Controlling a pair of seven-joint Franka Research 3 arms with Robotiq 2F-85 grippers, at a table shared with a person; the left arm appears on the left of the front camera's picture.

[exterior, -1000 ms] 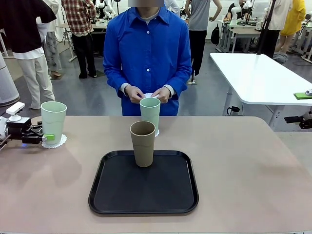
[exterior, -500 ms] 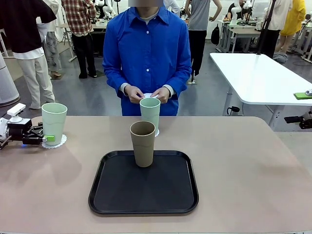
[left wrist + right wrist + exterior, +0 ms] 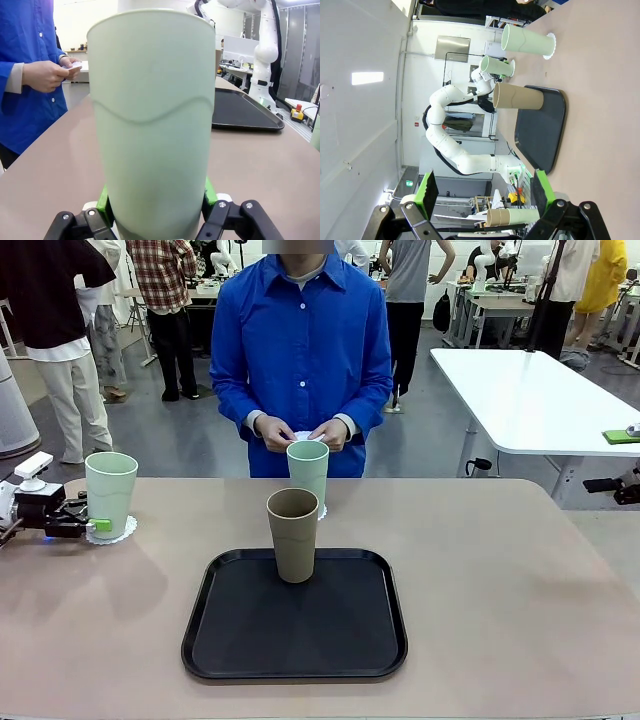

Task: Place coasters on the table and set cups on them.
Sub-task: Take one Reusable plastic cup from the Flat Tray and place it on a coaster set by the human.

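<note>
While the left gripper (image 3: 98, 525) clamps its green pads on the base of one mint green cup (image 3: 110, 488), that cup stands upright on a lace-edged coaster (image 3: 124, 533), at about 10 o'clock from the black tray (image 3: 250, 640) and close to the left edge of the beige table (image 3: 500, 580). Seen from the left wrist, a green finger pad (image 3: 104, 200) presses against each side of the cup's lower wall.

At 12 o'clock from the tray, near the table's far edge, a second mint green cup (image 3: 308, 472) stands on a second coaster (image 3: 321, 511), just in front of the person. A brown-tan cup (image 3: 292, 535) stands upright inside the tray against its 12 o'clock rim; the right wrist view shows a gap between it and the second mint green cup.

Above the far edge, the person's hands (image 3: 277, 432) are together at waist height, holding a small white paper item (image 3: 303, 435); whether it is a coaster I cannot tell.

Over at the table's 3 o'clock side, the right gripper (image 3: 484, 192) has its fingers spread wide apart with nothing between them, and it looks across the tabletop toward the cups.
</note>
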